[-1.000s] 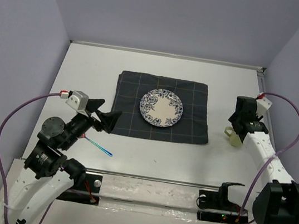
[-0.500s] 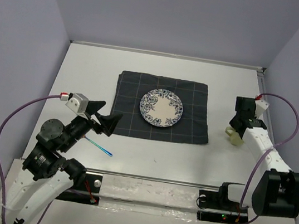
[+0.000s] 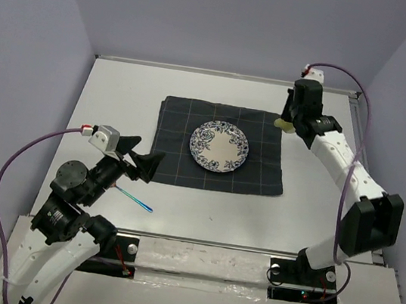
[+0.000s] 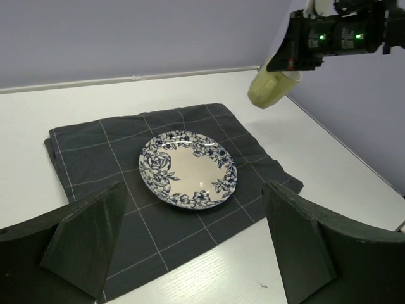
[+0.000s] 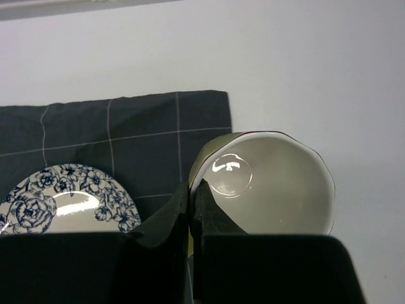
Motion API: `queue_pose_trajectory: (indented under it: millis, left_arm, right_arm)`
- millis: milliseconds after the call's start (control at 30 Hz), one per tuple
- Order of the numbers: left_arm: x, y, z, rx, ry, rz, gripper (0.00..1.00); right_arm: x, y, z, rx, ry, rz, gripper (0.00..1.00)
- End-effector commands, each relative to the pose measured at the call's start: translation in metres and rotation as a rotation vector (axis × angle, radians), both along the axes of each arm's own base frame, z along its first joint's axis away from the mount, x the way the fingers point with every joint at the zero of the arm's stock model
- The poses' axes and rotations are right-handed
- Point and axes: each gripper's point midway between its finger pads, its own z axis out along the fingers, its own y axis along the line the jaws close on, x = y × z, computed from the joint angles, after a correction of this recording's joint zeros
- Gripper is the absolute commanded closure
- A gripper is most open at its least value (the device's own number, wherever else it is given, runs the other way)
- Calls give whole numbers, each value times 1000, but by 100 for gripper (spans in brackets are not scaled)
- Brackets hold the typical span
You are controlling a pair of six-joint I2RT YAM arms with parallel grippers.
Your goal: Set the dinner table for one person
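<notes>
The big white tabletop (image 3: 120, 94) lies under everything, and a blue flowered plate (image 3: 220, 146) sits in the middle of it on a dark grey cloth (image 3: 176, 125) with thin pale lines. The cloth spreads out on all sides of the plate. The right claw (image 5: 191, 196) is clenched on the rim of a pale green cup (image 5: 278, 183), with one finger inside the cup and one outside. The cup is up off the tabletop, behind the plate and to its right, over the far right corner of the cloth. Its open mouth faces the wrist camera, and it looks bare inside. The left claw (image 3: 143, 161) is released, with its fingers spread wide and nothing between them. It hangs in front of the plate and to its left, by the near left corner of the cloth. A thin blue-green stick (image 3: 135, 198) lies on the tabletop, nearer the arms than the plate and to its left, just under the left arm. I cannot tell what the stick is.
</notes>
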Motion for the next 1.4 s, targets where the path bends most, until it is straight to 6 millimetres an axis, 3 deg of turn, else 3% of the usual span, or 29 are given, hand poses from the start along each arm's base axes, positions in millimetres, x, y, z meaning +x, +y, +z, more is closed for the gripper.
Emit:
queue_pose_trajectory:
  millis: [0,33,100,167,233,333,367,400,633,800,933,967,1033,1067,1100,1133,1167,1200,1233,1267,1300,1333,1367]
  left_arm:
    - [5,4,4,13,-19,26,1]
    - [5,4,4,12,-19,28,1]
    - [7,4,3,15,-12,32,1]
    - [9,5,2,17,-9,38,1]
    - [10,5,1,23,-5,45,1]
    - [13,6,-1,28,2,52,1]
    - [13,6,-1,29,3,52,1]
    - [14,6,-2,29,5,55,1]
    - [18,8,-4,36,12,71,1]
    - [20,10,-5,38,16,81,1]
    - [24,12,-6,41,23,98,1]
    - [25,13,-6,41,24,103,1]
    - [26,15,-6,42,25,115,1]
    - [26,17,-6,39,24,123,1]
    - [26,21,-4,34,20,142,1]
    - [26,23,-3,30,17,150,1]
    - [24,24,-1,24,10,153,1]
    - [27,33,1,17,7,203,1]
    - [25,38,5,2,-10,225,1]
    - [24,43,8,-7,-19,246,1]
    - [24,53,12,-20,-30,296,1]
    - [19,62,21,-49,-63,329,1]
    - [16,70,25,-64,-82,364,1]
  right_arm:
    - [48,35,33,-38,-93,138,100]
    - [57,42,17,-43,-60,160,100]
    - [71,47,19,-50,-67,172,100]
    - [83,53,-2,-66,-28,185,100]
    - [93,57,-3,-74,-28,201,100]
    - [107,62,-21,-102,2,218,100]
    - [112,63,-16,-105,-8,221,100]
    - [116,64,-31,-121,22,225,100]
    - [127,61,-66,-154,82,197,100]
    - [131,58,-77,-160,96,170,100]
    - [132,59,-52,-152,51,170,63]
    - [131,59,-43,-147,41,172,46]
    - [122,57,-16,-131,15,170,34]
    - [115,63,-7,-118,8,188,33]
    - [104,62,19,-87,-35,190,33]
    - [96,62,29,-73,-48,199,32]
    - [84,74,37,-56,-62,232,32]
    - [71,83,30,-35,-43,264,32]
    - [55,91,52,-10,-89,292,33]
    - [45,102,54,6,-95,322,33]
    - [27,134,54,43,-97,393,34]
    - [12,150,38,55,-67,434,35]
    - [0,168,48,93,-107,476,38]
